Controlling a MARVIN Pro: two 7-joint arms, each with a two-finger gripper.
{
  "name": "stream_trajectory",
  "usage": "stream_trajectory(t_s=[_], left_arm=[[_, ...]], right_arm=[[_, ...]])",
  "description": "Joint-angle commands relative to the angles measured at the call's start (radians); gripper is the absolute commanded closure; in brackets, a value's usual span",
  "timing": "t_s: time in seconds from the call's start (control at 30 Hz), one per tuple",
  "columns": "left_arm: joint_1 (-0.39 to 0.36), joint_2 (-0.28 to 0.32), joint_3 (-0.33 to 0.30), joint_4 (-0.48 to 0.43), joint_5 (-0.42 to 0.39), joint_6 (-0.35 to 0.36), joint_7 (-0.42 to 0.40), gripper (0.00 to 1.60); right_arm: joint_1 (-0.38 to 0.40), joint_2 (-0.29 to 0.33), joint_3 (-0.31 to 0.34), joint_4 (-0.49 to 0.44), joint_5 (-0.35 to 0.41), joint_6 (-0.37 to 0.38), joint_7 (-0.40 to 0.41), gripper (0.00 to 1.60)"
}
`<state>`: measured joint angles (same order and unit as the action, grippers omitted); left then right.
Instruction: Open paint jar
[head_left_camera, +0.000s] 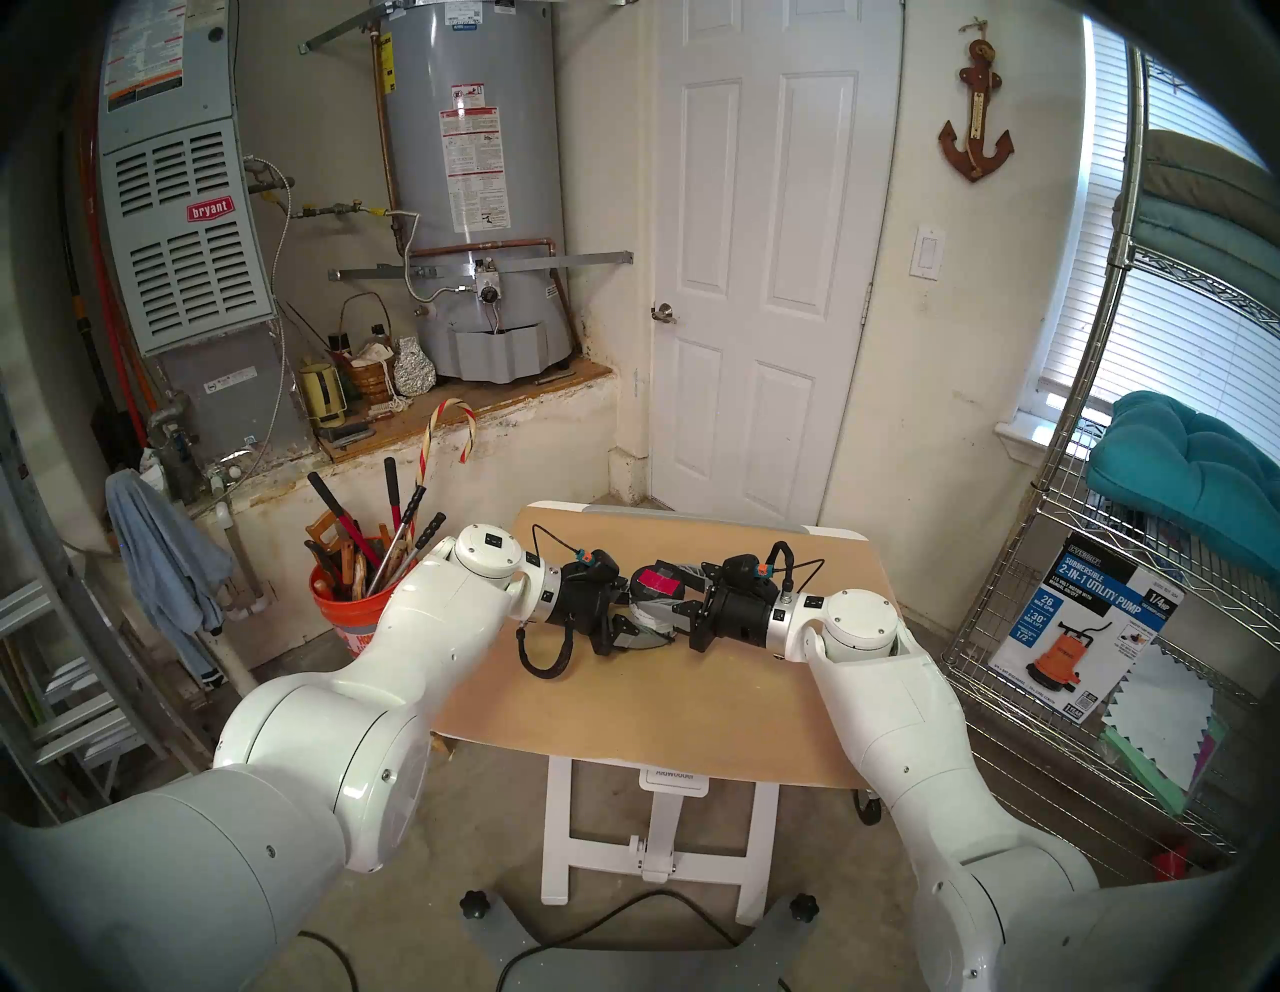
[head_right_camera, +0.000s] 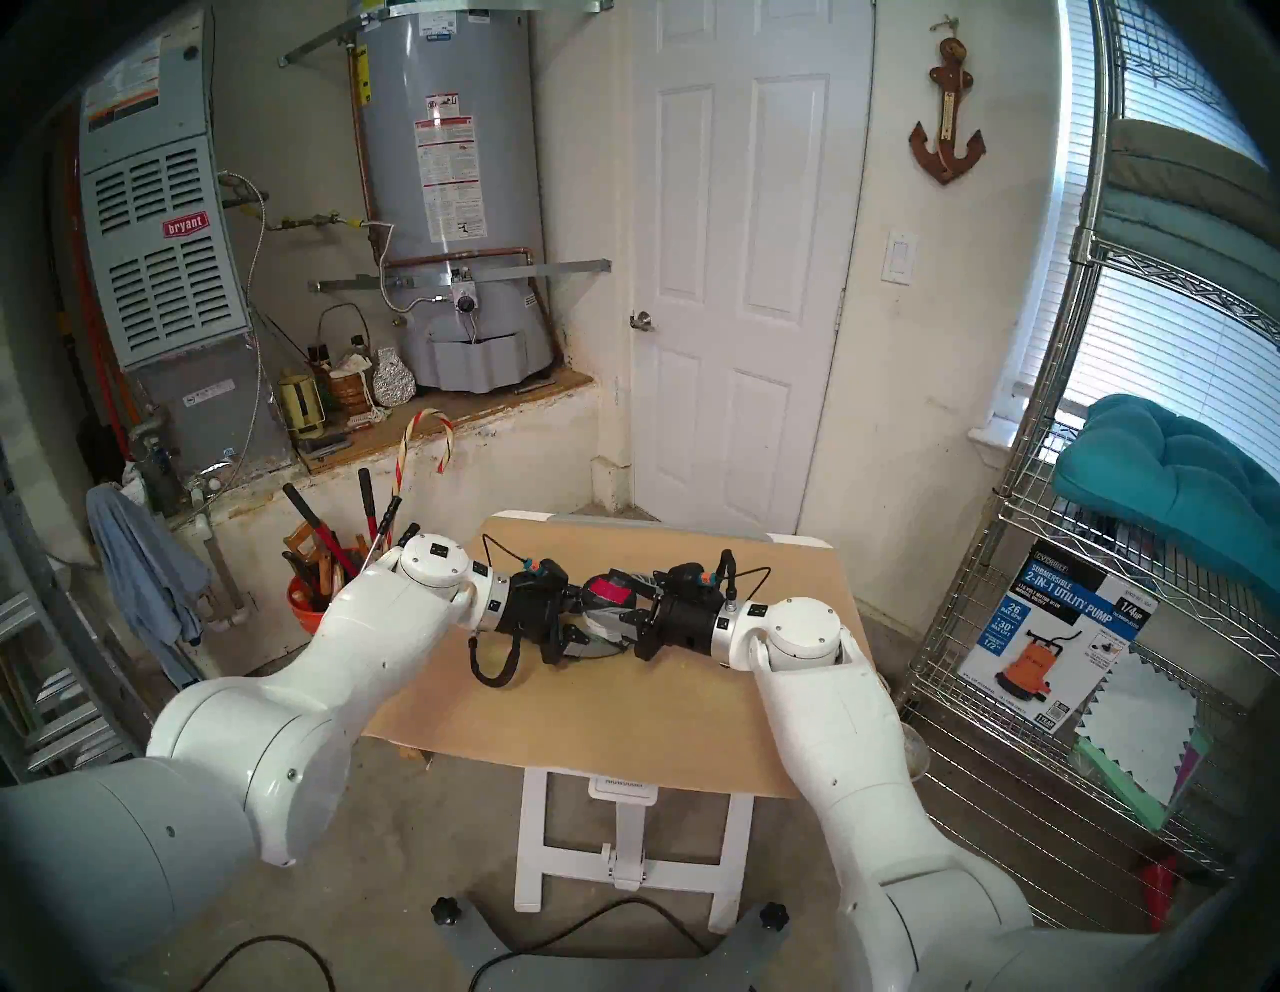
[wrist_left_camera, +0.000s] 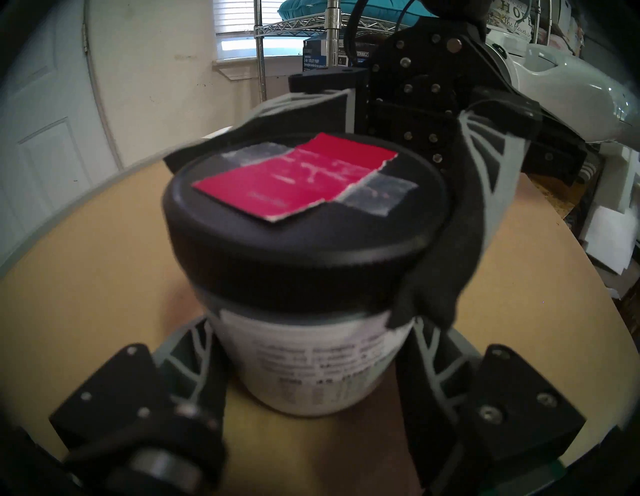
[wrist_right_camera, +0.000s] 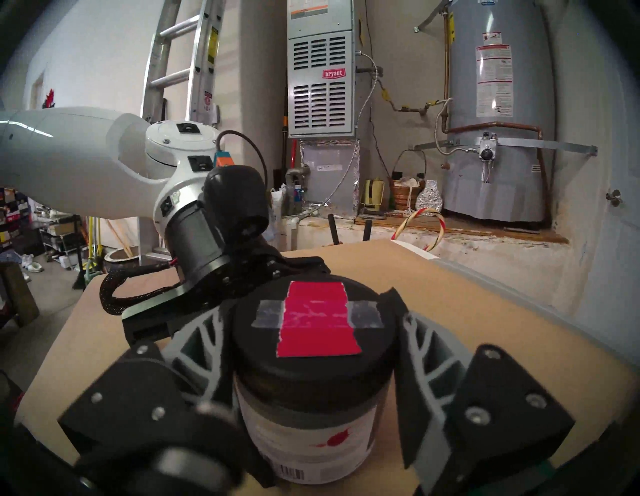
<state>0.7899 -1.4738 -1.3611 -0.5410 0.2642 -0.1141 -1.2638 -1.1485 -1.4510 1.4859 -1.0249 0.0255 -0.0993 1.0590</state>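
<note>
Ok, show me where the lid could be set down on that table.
Bare board lies near the table front edge, between both arms, and behind the paint jar toward the door. The middle is crowded: left gripper and right gripper flank the jar.

The paint jar (wrist_left_camera: 311, 363) is small and round with a white label. It stands upright on the table. Its black lid (wrist_left_camera: 304, 221) is still on, with a red square taped on top.

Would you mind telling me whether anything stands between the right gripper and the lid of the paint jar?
Nothing visible does. The right gripper has its jaws on either side of the black lid, with no object between. The left gripper is shut on the paint jar lower down, at the label, clear of the lid.
</note>
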Motion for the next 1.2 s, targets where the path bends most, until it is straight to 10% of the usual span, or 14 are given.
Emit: stream_trajectory(t_s=[0.0, 1.17], left_arm=[[0.014, 0.014, 0.001, -0.01, 0.001, 0.006, -0.011, 1.6], [0.015, 0.019, 0.001, -0.014, -0.001, 0.013, -0.006, 1.6]], right_arm=[[0.057, -0.012, 0.014, -0.006, 0.025, -0.022, 0.014, 1.6], [0.074, -0.04, 0.082, -0.021, 0.03, -0.023, 0.04, 1.56]])
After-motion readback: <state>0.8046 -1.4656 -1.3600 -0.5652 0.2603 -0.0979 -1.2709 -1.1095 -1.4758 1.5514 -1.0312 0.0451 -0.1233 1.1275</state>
